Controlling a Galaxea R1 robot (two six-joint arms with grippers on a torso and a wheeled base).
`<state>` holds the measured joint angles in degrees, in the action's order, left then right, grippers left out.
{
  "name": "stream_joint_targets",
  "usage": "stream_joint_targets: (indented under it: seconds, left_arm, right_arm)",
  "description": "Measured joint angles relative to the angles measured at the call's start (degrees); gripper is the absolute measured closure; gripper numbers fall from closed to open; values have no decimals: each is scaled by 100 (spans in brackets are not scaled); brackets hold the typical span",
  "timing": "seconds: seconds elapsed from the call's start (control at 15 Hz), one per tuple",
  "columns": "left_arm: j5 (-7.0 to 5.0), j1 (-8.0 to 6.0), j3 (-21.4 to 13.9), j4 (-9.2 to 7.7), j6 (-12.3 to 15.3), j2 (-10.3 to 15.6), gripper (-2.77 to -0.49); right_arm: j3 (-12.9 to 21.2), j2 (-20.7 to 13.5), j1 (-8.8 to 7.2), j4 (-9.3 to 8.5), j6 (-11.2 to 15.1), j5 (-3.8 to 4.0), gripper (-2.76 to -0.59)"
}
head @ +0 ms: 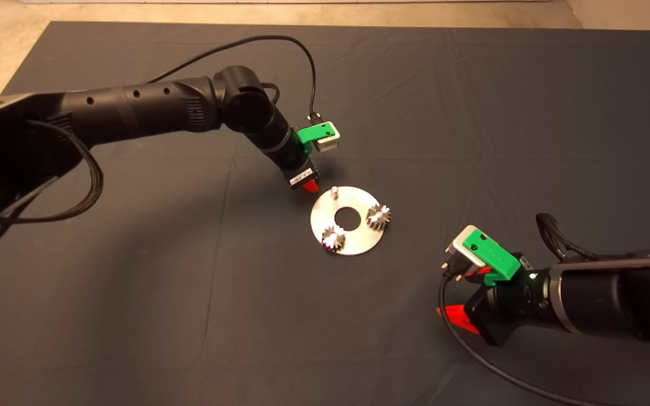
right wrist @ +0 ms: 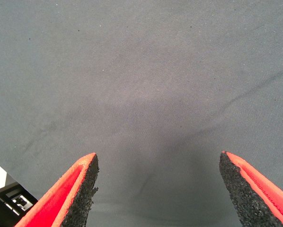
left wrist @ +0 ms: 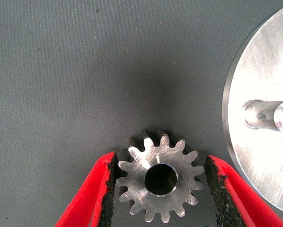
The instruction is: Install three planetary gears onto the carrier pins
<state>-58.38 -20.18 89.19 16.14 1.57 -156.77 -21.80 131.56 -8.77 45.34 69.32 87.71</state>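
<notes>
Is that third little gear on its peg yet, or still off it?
Off. The third gear sits between the left gripper's fingers beside the disc; the remaining pin stands bare.

From my remote station: dark grey mat, faintly creased, fills most of the frame; pale beige floor shows along upper left and top edge

Head camera looks down from high above the mat, taking in the disc near its middle. Left wrist camera sits very close over the mat, sharing the disc's edge. Right wrist camera faces bare mat
</notes>
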Motion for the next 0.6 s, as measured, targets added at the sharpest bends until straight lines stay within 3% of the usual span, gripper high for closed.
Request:
stream_joint_targets:
  seconds: [0.6]
  left_arm:
    - [63,2,0,-2,0,13,-101]
  right_arm:
    - [0,2,0,0,0,0,-189]
